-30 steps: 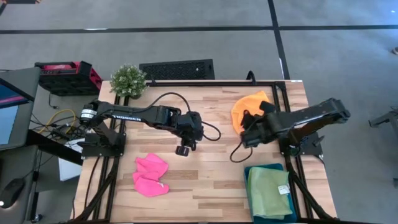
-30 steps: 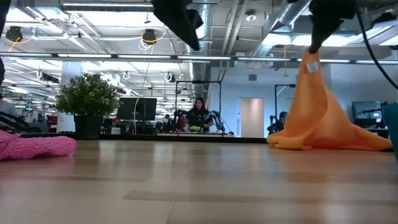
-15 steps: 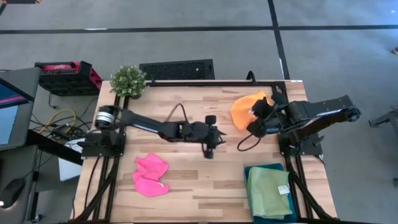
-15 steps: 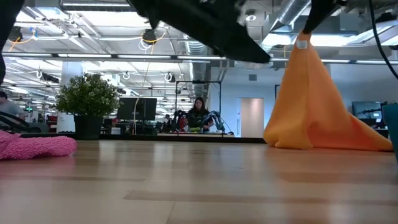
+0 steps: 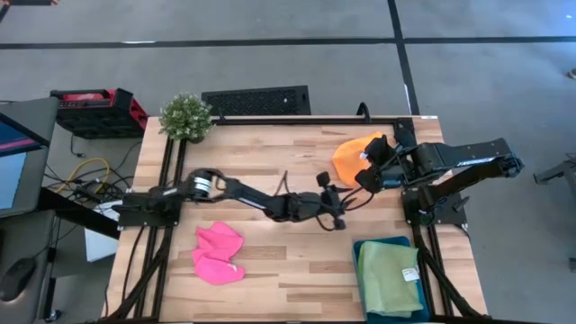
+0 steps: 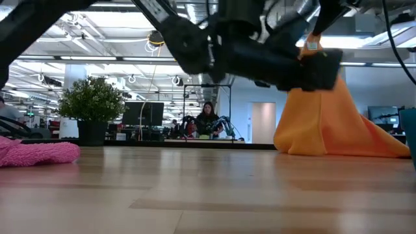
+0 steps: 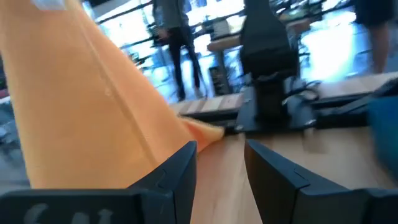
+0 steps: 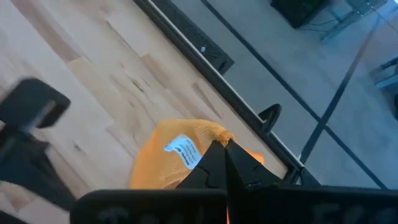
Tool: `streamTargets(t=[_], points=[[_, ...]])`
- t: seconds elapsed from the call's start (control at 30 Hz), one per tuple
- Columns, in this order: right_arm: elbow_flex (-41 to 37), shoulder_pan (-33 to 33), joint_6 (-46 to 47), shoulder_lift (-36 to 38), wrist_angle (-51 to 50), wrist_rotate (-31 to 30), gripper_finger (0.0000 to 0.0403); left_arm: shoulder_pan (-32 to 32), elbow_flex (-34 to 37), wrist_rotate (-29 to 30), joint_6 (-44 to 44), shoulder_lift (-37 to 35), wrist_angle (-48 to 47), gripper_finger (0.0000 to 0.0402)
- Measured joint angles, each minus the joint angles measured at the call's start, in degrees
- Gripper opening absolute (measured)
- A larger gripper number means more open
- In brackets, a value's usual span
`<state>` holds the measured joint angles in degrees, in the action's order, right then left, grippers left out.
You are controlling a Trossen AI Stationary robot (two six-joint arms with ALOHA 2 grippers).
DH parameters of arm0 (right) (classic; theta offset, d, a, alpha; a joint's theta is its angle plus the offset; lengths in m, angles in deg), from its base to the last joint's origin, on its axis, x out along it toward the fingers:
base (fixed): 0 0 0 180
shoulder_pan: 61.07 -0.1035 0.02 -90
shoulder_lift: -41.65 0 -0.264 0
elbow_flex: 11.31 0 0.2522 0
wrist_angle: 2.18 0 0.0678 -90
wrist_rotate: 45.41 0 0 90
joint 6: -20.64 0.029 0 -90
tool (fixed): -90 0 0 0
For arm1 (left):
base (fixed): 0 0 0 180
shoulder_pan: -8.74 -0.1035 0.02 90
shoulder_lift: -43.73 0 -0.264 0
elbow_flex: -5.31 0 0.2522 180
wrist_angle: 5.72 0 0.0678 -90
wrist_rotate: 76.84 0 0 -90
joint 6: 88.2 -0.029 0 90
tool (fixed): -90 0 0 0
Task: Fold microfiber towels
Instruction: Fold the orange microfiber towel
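High view: the left gripper (image 5: 339, 216) has swung from mid-table across toward the right over the last second, arm now stretched nearly flat, and sits just beside the orange towel (image 5: 349, 155). The right gripper (image 5: 367, 165) has pulled back slightly toward its own base and holds that towel by one corner at the table's far right. Pink towel (image 5: 219, 253) lies bunched near the front left, untouched; the green towel (image 5: 389, 276) rests folded on the teal tray (image 5: 364, 247) at front right. Low view: orange towel (image 6: 325, 114) hangs as a tall cone from the pinched corner, hem draped on the wood; the left arm now fills the frame in front of it, where it was barely in shot before. Left wrist view: fingers (image 7: 180, 171) spread apart, nothing between them, the orange drape (image 7: 87, 112) right alongside. Right wrist view: jaws clamped tight on the corner with the tag (image 8: 181, 150). Read: the left is closing in for a second grip so the cloth can be spread; fold not yet started.
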<state>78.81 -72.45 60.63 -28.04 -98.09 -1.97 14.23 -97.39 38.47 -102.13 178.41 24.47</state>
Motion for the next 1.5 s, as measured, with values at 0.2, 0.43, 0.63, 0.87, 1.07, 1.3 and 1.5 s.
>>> streamTargets(t=[0.2, 0.43, 0.63, 0.87, 1.07, 1.3, 1.5], points=[[0.0, 0.02, 0.04, 0.0, 0.23, -0.01, 0.0004, 0.14, -13.06, 12.78, -3.88, 10.61, -0.43, 0.0128], [0.0, 0.02, 0.02, -0.04, 0.39, 0.0, 0.0005, 0.01, -20.93, 19.52, -3.14, 15.27, -2.36, 0.0128], [0.0, 0.02, 0.02, -0.04, 0.64, -0.01, 0.0006, -1.33, -21.38, 20.35, 4.13, 15.56, -6.05, 0.0128], [0.0, 0.02, 0.0, -0.04, 0.8, -0.01, 0.0006, -3.28, -21.4, 20.61, 11.67, 15.53, -10.58, 0.0128], [0.0, 0.02, -0.02, -0.04, 0.8, -0.01, 0.0007, -3.84, -21.4, 23.21, 13.13, 15.53, -14.92, 0.0128], [0.0, 0.02, -0.14, -0.04, 0.8, -1.41, 0.0007, -2.03, -21.38, 33.88, 6.95, 15.53, -16.66, 0.0128], [0.0, 0.02, -1.26, -0.04, 1.19, -1.57, 0.0007, -1.82, -21.38, 33.92, 9.56, 15.49, -22.52, 0.0128]])
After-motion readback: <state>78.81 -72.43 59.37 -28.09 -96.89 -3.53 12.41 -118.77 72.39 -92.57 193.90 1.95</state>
